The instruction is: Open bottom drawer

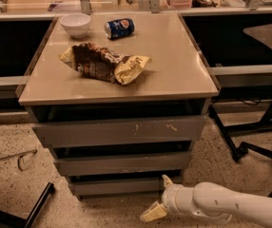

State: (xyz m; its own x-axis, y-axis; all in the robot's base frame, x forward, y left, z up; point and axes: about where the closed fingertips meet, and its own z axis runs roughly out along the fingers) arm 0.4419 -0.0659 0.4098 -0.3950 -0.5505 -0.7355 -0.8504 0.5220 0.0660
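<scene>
The cabinet has three grey drawer fronts. The bottom drawer [119, 187] is the lowest and slimmest, plain and handle-less, and its front sits about flush under the middle front [121, 164]. The top front [119, 132] is tall with pale scratch marks. My gripper [159, 197] on its white arm is low at the drawer's right end, just in front of and below its right corner. Its fingers are spread open, the upper fingertip [167, 180] close to the drawer's lower right edge and the lower one [153, 213] nearer the floor. It holds nothing.
On the cabinet top [174, 65] lie a white bowl [75, 23], a blue can [119, 28] on its side and a crumpled chip bag [105, 63]. Black chair legs [250, 146] stand to the right. A dark bar [34, 208] lies on the speckled floor at left.
</scene>
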